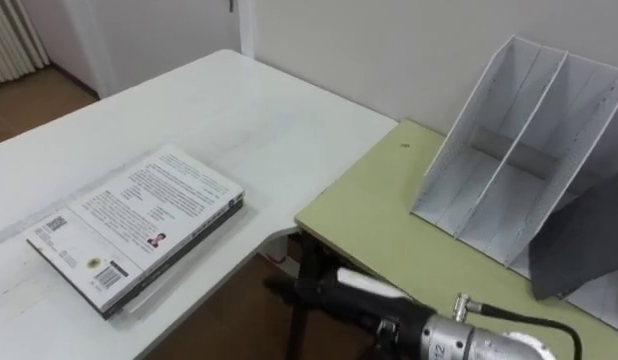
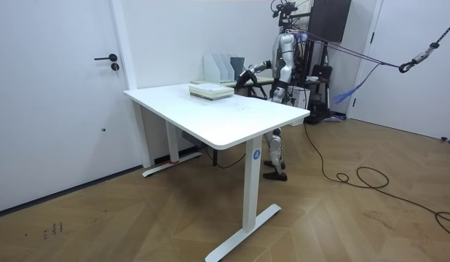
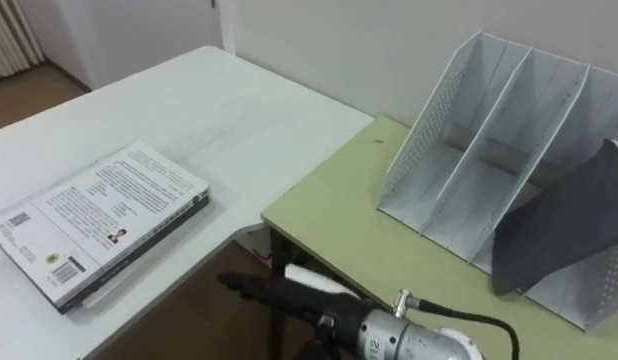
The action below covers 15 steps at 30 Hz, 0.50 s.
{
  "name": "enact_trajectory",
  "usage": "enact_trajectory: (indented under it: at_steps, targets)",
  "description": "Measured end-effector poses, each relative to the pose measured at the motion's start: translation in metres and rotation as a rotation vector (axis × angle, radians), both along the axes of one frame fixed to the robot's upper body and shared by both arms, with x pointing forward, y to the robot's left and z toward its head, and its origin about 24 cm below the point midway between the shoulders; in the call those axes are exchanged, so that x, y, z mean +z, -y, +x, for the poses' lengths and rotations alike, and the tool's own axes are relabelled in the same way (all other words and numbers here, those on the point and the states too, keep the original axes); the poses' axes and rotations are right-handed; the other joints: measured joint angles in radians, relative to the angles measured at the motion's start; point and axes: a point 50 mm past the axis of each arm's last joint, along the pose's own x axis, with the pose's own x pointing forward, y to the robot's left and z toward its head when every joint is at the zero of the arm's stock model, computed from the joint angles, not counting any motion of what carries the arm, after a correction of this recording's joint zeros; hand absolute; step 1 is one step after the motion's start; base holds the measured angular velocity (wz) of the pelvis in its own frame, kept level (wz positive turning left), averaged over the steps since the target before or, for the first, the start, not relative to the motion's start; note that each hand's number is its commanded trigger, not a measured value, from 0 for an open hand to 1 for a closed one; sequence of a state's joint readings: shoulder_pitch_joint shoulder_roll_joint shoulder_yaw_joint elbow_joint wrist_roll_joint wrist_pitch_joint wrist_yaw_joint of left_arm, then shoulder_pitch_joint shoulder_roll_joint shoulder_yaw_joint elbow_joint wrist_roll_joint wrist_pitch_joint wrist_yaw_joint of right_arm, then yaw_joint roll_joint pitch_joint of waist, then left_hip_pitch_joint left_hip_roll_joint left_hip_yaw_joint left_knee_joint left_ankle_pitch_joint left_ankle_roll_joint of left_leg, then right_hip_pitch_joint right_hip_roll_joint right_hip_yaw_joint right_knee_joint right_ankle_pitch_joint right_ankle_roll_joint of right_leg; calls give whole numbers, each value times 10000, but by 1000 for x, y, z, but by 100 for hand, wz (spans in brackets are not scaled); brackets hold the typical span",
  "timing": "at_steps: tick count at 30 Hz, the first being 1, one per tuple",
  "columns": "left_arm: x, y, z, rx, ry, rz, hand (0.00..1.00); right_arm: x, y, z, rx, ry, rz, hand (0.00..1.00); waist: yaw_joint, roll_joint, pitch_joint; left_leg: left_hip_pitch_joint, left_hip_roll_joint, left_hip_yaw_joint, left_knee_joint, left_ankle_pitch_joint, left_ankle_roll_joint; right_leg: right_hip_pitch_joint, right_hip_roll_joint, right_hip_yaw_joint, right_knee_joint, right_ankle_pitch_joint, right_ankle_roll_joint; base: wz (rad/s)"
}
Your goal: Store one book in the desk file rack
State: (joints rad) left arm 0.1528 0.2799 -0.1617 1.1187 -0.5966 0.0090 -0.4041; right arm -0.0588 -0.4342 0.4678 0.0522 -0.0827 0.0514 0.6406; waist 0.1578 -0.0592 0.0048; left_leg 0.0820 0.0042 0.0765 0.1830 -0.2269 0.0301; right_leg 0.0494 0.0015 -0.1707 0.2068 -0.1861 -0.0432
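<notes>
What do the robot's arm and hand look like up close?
The robot hand is black, with a small white tag on its back. Its forearm is a shiny silver tube with a thin black cable plugged in.

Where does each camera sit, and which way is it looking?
Left eye view: on the robot's head, looking down at the book, file rack and green desk; right hand shows at the bottom.
Right eye view: beside it on the head, same scene and hand.
Room view: stands across the room, facing the white table; whole robot shows behind.
Shared: all three see the book and file rack.
</notes>
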Motion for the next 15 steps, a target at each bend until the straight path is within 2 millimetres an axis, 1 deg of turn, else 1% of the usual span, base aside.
enact_trajectory:
  at_steps: [1, 3, 4, 6, 7, 8, 9, 10, 12, 13, 14, 15]
  targets:
    - [0, 0, 0, -9, -11, -2, 0, -5, 3, -1, -36, -268, -134, 0, 15, 0, 0, -1, 1, 0, -1, 0, 0, 1, 1, -4, 0, 8, 0, 0]
    - [0, 0, 3, -23, -12, -33, 0, -30, 18, -9, -266, -1410, -1016, 0, 77, 0, 0, -28, 2, -4, 1, -4, 5, 18, -20, -100, 0, 21, 4, 5]
    - [0, 0, 3, -20, -16, -30, 0, -35, 22, -12, -336, -1690, -1214, 0, 112, 0, 0, -28, 2, -3, 3, -5, 5, 24, -23, -110, 0, 21, 4, 6]
    - [0, 0, 3, -9, -44, -17, 0, -54, 32, -27, -530, -2614, -1803, 0, 138, 9, 6, -40, 6, 1, 48, -5, 4, 39, -28, -115, -5, 21, 4, 4]
    - [0, 0, 3, -6, -47, -14, 0, -57, 34, -31, -548, -2798, -1894, 0, 142, 15, 9, -42, 7, -4, 40, -5, 4, 40, -27, -119, -8, 21, 4, 0]
    - [0, 0, 2, 22, -94, 18, 0, -65, 38, -38, -658, -3209, -1987, 0, 134, 35, 16, -34, 7, -6, 21, -4, 3, 64, -26, -151, -17, 21, 3, 5]
    - [-1, 0, 0, 69, -145, 65, 0, -76, 43, -48, -975, -3772, -2066, 0, 130, 40, 18, -27, 6, -23, 21, -4, 3, 96, -31, -213, -33, 21, 4, 7]
    - [-1, 1, 2, 44, -117, 113, 0, -82, 46, -52, -1126, -4052, -2167, 0, 133, 45, 21, -27, 4, -19, 23, -4, 3, 96, -36, -227, -34, 21, 4, 6]
    - [-1, 2, 2, -25, -162, 193, 0, -105, 58, -73, -1741, -5259, -2618, 0, 116, 86, 32, -33, -2, 4, 20, -4, 4, 92, -44, -244, -34, 20, 5, 0]
    - [-1, 2, 1, -22, -174, 187, 0, -109, 61, -78, -1992, -5496, -2677, 0, 119, 105, 34, -34, -3, 2, 23, -5, 4, 100, -47, -249, -39, 20, 6, 0]
    - [-1, 2, 1, 36, -165, 196, 0, -115, 70, -84, -2713, -5863, -2540, 0, 136, 161, 41, -31, -4, 2, 29, -6, 5, 118, -47, -247, -55, 20, 6, 4]
    - [-2, 3, 1, -32, -207, 274, 0, -121, 74, -88, -3430, -6120, -2343, 0, 67, 197, 42, -28, -2, 3, 38, -6, 4, 145, -50, -250, -82, 20, 6, 5]
